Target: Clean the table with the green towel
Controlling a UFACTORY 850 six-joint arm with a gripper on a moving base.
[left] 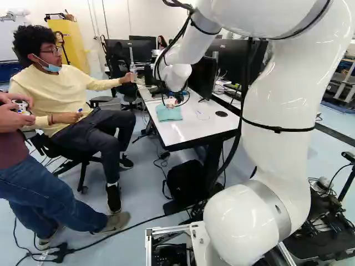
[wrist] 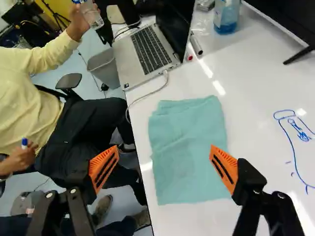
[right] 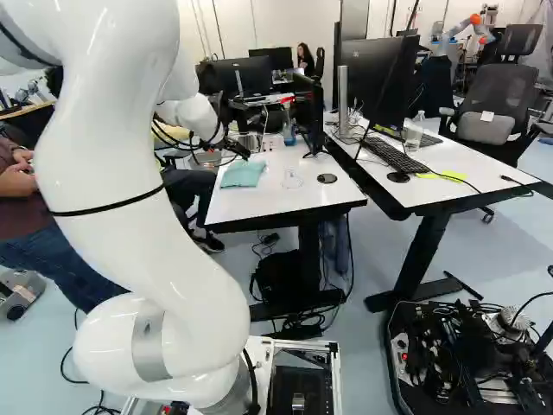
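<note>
While the green towel (wrist: 187, 152) lies spread on the white table (wrist: 261, 69) near its edge, the gripper (left: 172, 101) hangs over the tabletop, its 2 fingers wide apart and holding nothing. From the wrist, the towel appears between and ahead of the orange pads (wrist: 104, 167). That view also gives clear blue pen lines (wrist: 295, 145) beside the towel, only faint from the base, and an open laptop (wrist: 147, 51) beyond it, near a spray bottle (wrist: 226, 17). Only the right base view shows the keyboard (right: 396, 156) on table number 2 (right: 432, 194).
</note>
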